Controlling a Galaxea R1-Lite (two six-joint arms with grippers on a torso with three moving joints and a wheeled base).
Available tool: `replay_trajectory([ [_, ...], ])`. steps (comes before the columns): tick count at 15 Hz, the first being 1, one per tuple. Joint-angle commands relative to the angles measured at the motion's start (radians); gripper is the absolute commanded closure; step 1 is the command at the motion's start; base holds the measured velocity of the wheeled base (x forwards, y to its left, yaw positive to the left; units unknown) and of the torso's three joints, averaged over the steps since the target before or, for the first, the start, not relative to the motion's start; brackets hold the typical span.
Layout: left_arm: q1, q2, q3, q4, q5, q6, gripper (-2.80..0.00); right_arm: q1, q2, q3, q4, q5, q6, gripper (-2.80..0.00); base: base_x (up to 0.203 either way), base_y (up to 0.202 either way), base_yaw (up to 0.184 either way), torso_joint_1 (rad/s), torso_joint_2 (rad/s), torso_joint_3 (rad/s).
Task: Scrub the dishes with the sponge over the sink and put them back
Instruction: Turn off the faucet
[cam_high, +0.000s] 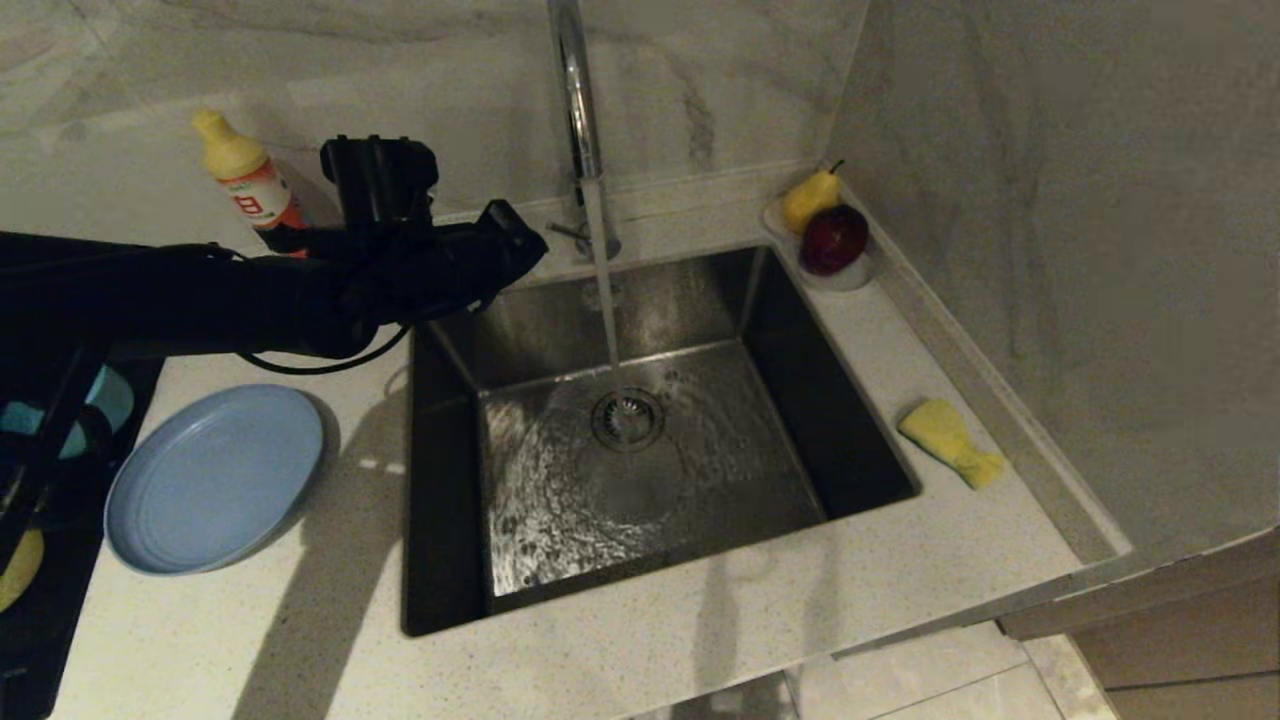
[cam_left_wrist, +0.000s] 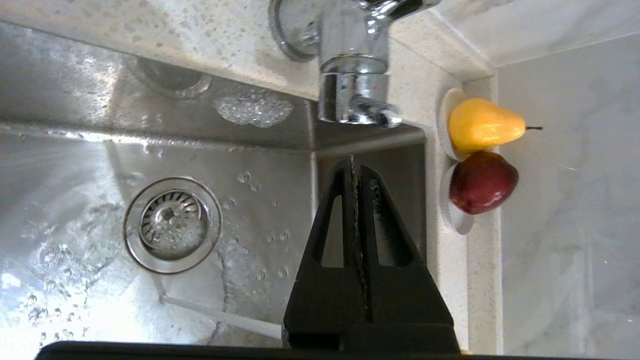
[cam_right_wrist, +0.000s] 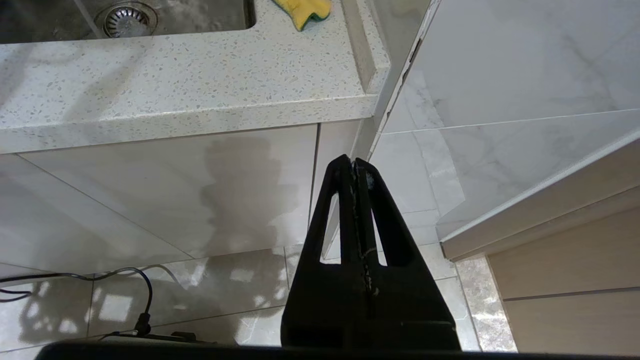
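Note:
The periwinkle-blue plate (cam_high: 215, 478) lies on the counter left of the sink (cam_high: 845, 420). Behind my left arm, at the left edge, a teal bowl (cam_high: 112, 395) and a yellow bowl (cam_high: 18, 572) show only in part. The yellow sponge (cam_high: 950, 440) (cam_right_wrist: 303, 9) rests on the counter right of the sink. My left gripper (cam_high: 528, 245) (cam_left_wrist: 354, 165) is shut and empty, held over the sink's back left corner near the faucet base (cam_left_wrist: 350, 75). Water runs from the faucet (cam_high: 580, 110) onto the drain (cam_high: 627, 418) (cam_left_wrist: 172, 225). My right gripper (cam_right_wrist: 352, 162) hangs shut and empty below the counter edge, above the floor.
A small dish holds a yellow pear (cam_high: 808, 198) (cam_left_wrist: 482, 125) and a red apple (cam_high: 833, 240) (cam_left_wrist: 482, 182) in the back right corner. A soap bottle (cam_high: 250, 180) stands behind my left arm. Walls close the back and right sides. A dark rack (cam_high: 40, 620) sits at the far left.

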Motion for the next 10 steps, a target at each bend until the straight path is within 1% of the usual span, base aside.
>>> replay_trajectory([
  [1, 0.0, 0.012, -0.006, -0.003, -0.004, -0.004, 0.0, 0.0, -0.001, 0.0, 0.0, 0.001, 0.0, 0.0, 0.0, 0.0, 0.0, 0.0, 0.0, 0.0],
  [5, -0.002, 0.026, -0.028, -0.001, -0.022, -0.009, 0.0, 0.0, 0.0, 0.0, 0.0, 0.001, -0.001, 0.0, 0.0, 0.0, 0.0, 0.0, 0.0, 0.0],
  [8, -0.001, 0.023, -0.016, 0.0, -0.044, -0.009, 0.0, 0.0, -0.001, 0.0, 0.0, 0.001, 0.0, 0.0, 0.0, 0.0, 0.0, 0.0, 0.0, 0.0],
  [10, 0.0, 0.025, -0.016, -0.003, -0.046, -0.007, 0.0, 0.0, -0.001, 0.0, 0.0, 0.001, 0.0, 0.0, 0.0, 0.0, 0.0, 0.0, 0.0, 0.0],
])
